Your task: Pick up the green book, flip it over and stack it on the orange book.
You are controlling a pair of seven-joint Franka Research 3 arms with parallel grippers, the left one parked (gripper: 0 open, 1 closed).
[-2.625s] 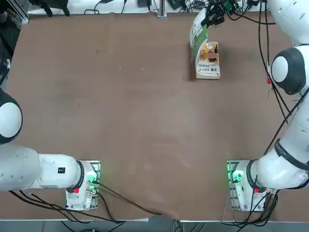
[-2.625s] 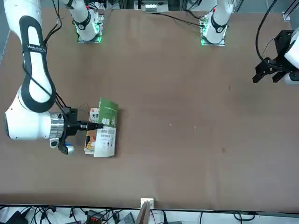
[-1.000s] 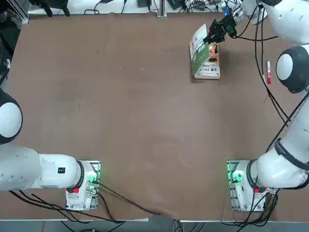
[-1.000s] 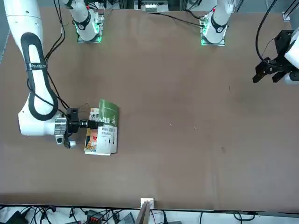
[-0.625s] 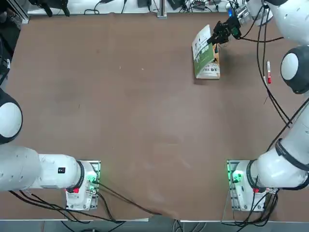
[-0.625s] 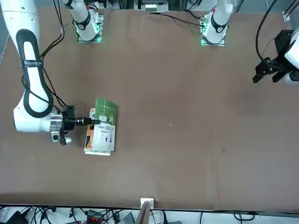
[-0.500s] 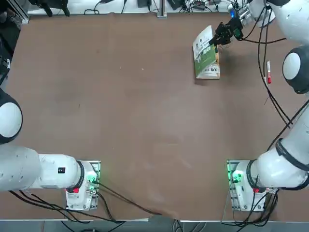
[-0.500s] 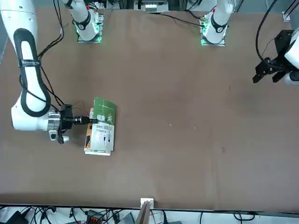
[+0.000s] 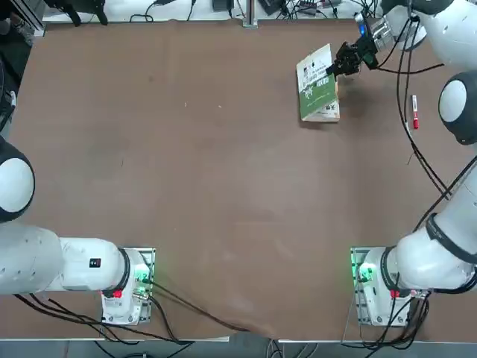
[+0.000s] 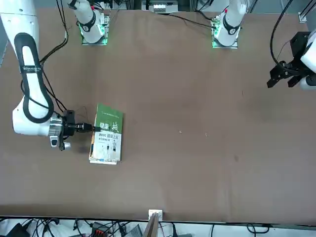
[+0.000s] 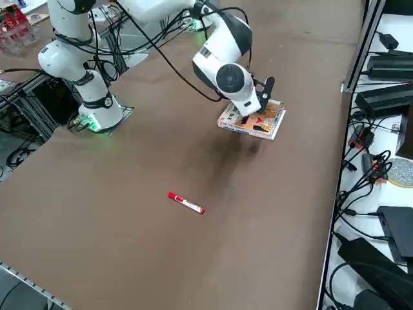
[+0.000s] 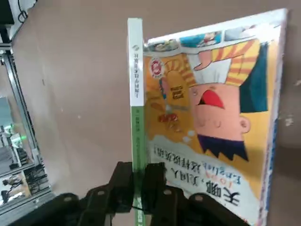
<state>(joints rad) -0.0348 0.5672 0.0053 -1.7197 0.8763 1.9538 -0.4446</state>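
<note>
Right pincer [image 12: 140, 172] closed on the green book [image 9: 317, 83], gripping it from its right side; book tilted on edge, spine between the fingers, white-and-green face turned to the left; location far part of the bench [image 9: 186, 149], right of centre; orange book [image 12: 211, 117] lies flat, illustrated cover up, just under and beside it, partly hidden from overhead.

Surroundings: red-capped marker [image 11: 186, 203] lies well apart to the right of both books; black cables [image 9: 406, 127] run between books and marker, the nearest thing to an obstruction there; right arm [image 9: 447, 37] reaches in from the right, its wrist closing off that side of the books; more cables and dark equipment [image 11: 377, 258] sit beyond the far edge.
</note>
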